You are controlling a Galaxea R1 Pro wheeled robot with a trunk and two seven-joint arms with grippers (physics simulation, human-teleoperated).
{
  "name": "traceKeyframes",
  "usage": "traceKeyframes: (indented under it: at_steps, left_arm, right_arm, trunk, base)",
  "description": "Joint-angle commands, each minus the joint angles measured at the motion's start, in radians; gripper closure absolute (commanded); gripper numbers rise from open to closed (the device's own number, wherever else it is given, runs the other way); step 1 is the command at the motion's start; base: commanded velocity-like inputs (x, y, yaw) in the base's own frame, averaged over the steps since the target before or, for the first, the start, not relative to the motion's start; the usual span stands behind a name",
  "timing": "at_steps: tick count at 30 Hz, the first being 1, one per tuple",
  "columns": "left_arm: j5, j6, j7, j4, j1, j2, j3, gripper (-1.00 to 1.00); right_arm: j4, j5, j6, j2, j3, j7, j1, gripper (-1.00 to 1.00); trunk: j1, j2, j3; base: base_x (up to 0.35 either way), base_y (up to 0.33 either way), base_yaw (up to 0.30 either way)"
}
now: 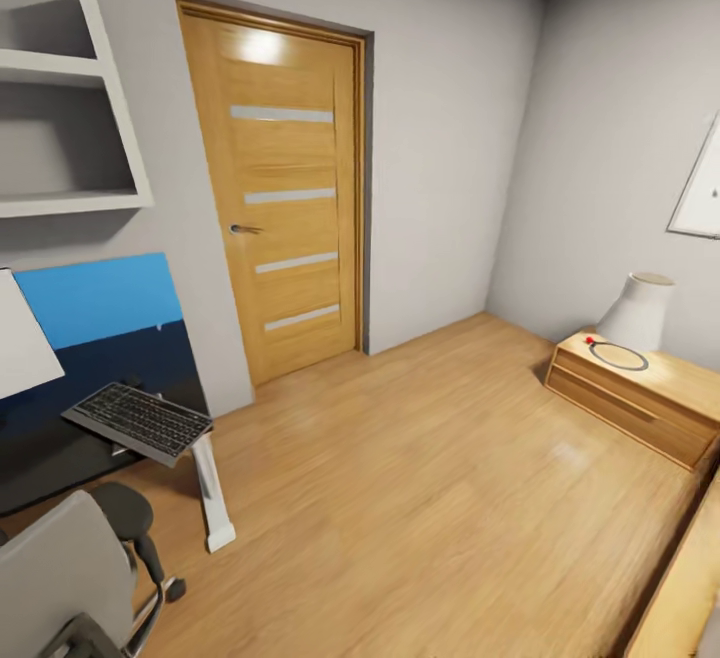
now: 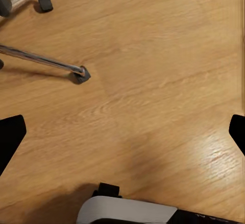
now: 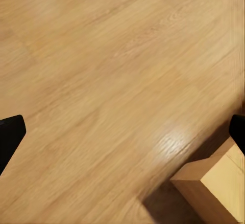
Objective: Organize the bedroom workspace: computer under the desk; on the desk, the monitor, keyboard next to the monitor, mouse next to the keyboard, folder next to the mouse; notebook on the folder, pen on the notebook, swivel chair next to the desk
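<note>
Keyboard (image 1: 140, 421) lies on the counter (image 1: 40, 483) far to the robot's left, nearer the left end effector (image 2: 122, 132); both end effectors gape wide and empty, the right end effector (image 3: 122, 132) over floor.

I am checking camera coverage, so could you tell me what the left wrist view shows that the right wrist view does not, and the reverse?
Left wrist view alone: the swivel chair's chrome base leg with its caster, and a second caster. Right wrist view alone: the corner of a light wooden box-like piece of furniture. Both share the wooden floor and open, empty grippers: left gripper, right gripper.
</note>
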Motion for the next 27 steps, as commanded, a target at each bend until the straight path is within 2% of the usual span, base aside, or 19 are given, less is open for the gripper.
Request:
traceKeyframes:
  at_steps: [1,14,27]
  left_arm:
    - [0.003,-0.003,0.0,0.004,0.0,0.0,0.0,-1.0]
    - [0.001,-0.003,0.0,0.006,0.0,-0.001,0.0,-1.0]
    - [0.001,-0.003,0.001,0.006,0.0,-0.001,-0.002,-1.0]
  right_arm:
    - [0.0,-0.007,-0.003,0.0,0.0,0.002,-0.001,-1.0]
    - [0.0,-0.006,-0.004,0.003,0.0,0.002,-0.001,-1.0]
    - [0.0,-0.003,-0.005,0.004,0.001,0.002,-0.001,-1.0]
  trunk:
    - [0.0,-0.001,-0.001]
    - [0.0,-0.001,-0.005]
    - [0.0,-0.001,-0.013]
  base:
    - [0.141,0.0,-0.299]
    - [0.283,0.062,-0.277]
    - [0.323,0.047,-0.035]
